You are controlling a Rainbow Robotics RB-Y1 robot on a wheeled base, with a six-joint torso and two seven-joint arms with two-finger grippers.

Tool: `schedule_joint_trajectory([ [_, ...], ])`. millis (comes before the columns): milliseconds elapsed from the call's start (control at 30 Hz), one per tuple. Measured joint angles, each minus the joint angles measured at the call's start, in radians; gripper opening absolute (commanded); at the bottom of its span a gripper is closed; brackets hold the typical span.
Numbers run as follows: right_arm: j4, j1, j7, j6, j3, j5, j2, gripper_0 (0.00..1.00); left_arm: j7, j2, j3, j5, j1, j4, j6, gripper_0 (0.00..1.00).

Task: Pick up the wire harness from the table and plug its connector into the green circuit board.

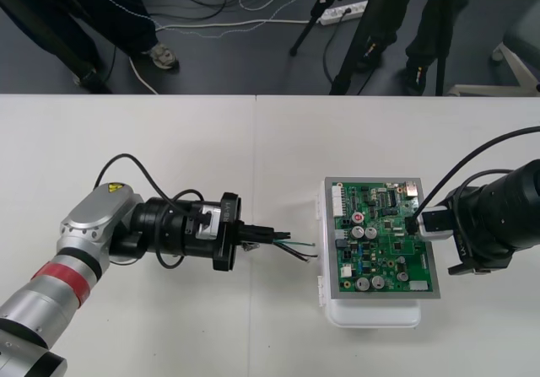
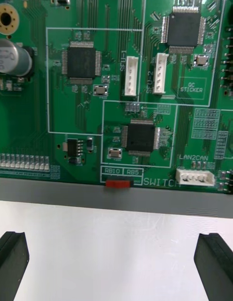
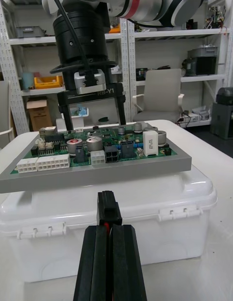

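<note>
Left claw (image 3: 109, 230) clamps plug (image 3: 108, 209) — bare table (image 1: 287, 301) before board (image 1: 384, 250) edge.

Glossy green circuit board (image 1: 384, 242) on smooth white plastic base (image 1: 371, 315).

My left gripper (image 3: 109, 230) has black fingers (image 3: 94, 262); behind it, a silver arm link (image 1: 91, 223), red ring (image 1: 63, 280), yellow sticker (image 1: 112, 189), looping black cable (image 1: 126, 161).

From high up, the front view looks steeply down; the green circuit board (image 1: 384, 242) sits lower right. The right wrist view looks down on it, close; the left faces its side, level (all share it).
</note>
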Motion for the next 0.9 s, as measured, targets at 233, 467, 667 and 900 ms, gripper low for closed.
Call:
schedule_joint_trajectory([
  [233, 0.036, -0.004, 0.0, 0.0, 0.003, 0.021, 0.048, 1.0, 0.136, 0.0, -0.016, -0.003, 0.0, -0.056, 0.022, 0.0],
  [467, 0.042, -0.005, 0.0, 0.0, 0.003, 0.039, 0.075, 1.0, 0.265, 0.0, -0.017, -0.014, 0.0, -0.104, 0.05, 0.0],
  [667, 0.042, -0.008, 0.001, 0.0, 0.012, 0.045, 0.085, 1.0, 0.265, 0.0, -0.023, -0.029, 0.0, -0.123, 0.077, 0.0],
  [900, 0.042, -0.01, 0.033, 0.0, 0.019, 0.046, 0.086, 1.0, 0.265, -0.003, -0.039, -0.048, 0.0, -0.135, 0.104, 0.0],
])
